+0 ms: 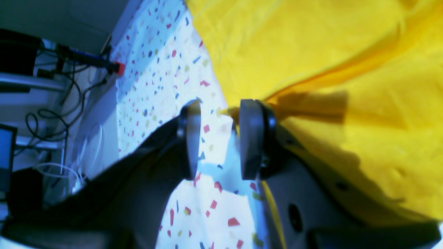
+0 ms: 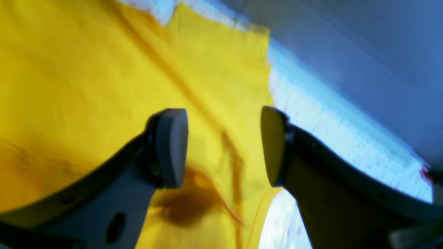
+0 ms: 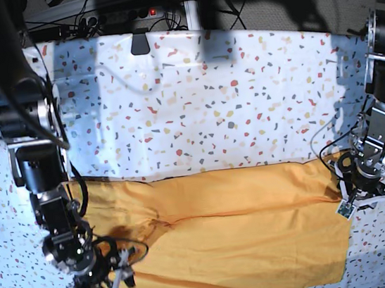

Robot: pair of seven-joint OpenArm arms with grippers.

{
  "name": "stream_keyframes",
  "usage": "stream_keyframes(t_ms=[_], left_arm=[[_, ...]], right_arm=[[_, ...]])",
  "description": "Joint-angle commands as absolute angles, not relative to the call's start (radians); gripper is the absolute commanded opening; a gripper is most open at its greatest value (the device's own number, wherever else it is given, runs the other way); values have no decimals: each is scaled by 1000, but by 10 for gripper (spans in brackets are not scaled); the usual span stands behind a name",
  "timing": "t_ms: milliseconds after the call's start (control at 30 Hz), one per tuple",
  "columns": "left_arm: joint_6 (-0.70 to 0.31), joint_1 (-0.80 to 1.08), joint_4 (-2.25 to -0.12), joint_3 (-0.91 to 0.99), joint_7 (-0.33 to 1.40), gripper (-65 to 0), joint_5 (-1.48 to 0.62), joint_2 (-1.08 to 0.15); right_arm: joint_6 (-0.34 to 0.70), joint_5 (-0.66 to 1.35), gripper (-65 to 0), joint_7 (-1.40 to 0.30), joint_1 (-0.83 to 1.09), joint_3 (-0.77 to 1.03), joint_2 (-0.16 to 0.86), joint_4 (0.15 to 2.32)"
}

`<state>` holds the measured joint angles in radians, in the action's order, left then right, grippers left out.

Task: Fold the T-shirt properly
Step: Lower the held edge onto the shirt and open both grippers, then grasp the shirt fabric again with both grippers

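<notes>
Speckled tabletop (image 3: 245, 116), T-shirt (image 3: 247, 236) spread flat, left hand (image 1: 219, 138) and right hand (image 2: 225, 147) both released.

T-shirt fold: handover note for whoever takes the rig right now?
Left gripper: jaws partly apart at the T-shirt's edge; a bit of fabric sits at the tip of one, grip unclear.
Right gripper: jaws open over the shirt near its edge, holding nothing.
Shirt: spread wide along the near side of the speckled table, wrinkled, at least one layer lying over another. No lettering visible.
Done: shirt is on the table, roughly flattened.
Left: check whether the left jaws have the edge, smooth the creases, finish the folds into a compact stack.
</notes>
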<state>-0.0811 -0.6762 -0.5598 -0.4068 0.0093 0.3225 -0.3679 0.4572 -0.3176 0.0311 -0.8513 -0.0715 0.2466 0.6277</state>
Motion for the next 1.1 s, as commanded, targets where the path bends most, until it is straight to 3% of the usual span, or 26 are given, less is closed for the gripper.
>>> stream_keyframes(t_ms=[0, 333, 667, 1067], left_arm=[[-64, -712, -571, -401, 4, -463, 320, -380], [-64, -711, -571, -401, 15, -463, 222, -380], [-64, -712, -571, -394, 89, -463, -334, -372], [-116, -694, -571, -294, 184, -463, -341, -251]], right_arm=[[453, -299, -312, 56, -910, -64, 244, 645], [454, -133, -312, -160, -927, -64, 199, 645], [440, -92, -312, -188, -765, -59, 278, 645], [412, -22, -314, -182, -706, 146, 282, 598]])
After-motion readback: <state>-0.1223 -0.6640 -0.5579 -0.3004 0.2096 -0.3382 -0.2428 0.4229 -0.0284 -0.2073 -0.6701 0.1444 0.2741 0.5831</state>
